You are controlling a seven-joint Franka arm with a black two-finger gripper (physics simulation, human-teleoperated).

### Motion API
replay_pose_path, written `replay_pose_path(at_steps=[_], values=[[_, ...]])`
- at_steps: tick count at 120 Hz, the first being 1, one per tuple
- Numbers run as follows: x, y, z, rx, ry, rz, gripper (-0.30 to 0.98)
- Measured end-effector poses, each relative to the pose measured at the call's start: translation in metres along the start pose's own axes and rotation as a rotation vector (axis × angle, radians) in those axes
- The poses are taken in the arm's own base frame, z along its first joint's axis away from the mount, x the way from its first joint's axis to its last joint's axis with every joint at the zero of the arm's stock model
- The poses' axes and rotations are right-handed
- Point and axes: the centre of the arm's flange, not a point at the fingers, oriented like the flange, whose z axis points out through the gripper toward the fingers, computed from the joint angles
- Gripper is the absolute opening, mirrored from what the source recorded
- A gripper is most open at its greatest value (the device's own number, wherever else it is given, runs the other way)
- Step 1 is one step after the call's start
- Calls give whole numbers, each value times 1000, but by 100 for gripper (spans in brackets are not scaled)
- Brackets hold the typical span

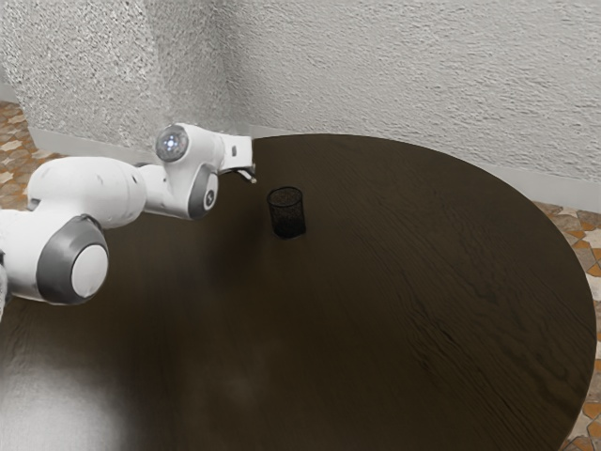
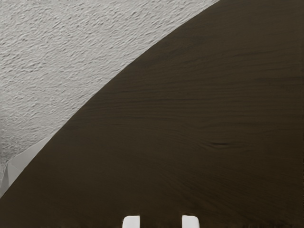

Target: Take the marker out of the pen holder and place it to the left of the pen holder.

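Over the far part of the round table (image 1: 423, 282), just to the exterior view's left of the pen holder (image 1: 286, 213), hangs the gripper (image 2: 161, 222), its two pale fingertips apart with only bare wood beyond the gap, so it stands wide and holds nothing. That spread seems meant to leave room for a slim thing to pass between the fingers. The arm (image 1: 94, 193) reaches in from the exterior view's left with the hand kept above the tabletop, presumably to clear the holder's rim before coming down on it. The holder, a dark mesh cup, stands upright on the wood, mouth upward, as it would to keep a pen on end and easy to draw out. Whether the marker is inside I cannot tell; the task puts it there, and dark mesh over dark wood hides much. The next move probably calls for centring over the mouth and lowering gently, since a nudge could tip so small a cup. Behind the far edge rises a rough pale wall (image 1: 404, 75). On the arm, a round joint cap (image 1: 172, 143) bears a small bright mark, but no lettering or brand I can read.
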Motion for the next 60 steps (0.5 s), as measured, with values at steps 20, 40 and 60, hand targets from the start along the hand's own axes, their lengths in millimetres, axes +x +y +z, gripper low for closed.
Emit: replay_pose_path(at_steps=[20,40,60], values=[[-11,2,7,15,10,89,-9],[-17,7,11,16,13,150,0],[-13,6,8,16,19,168,35]])
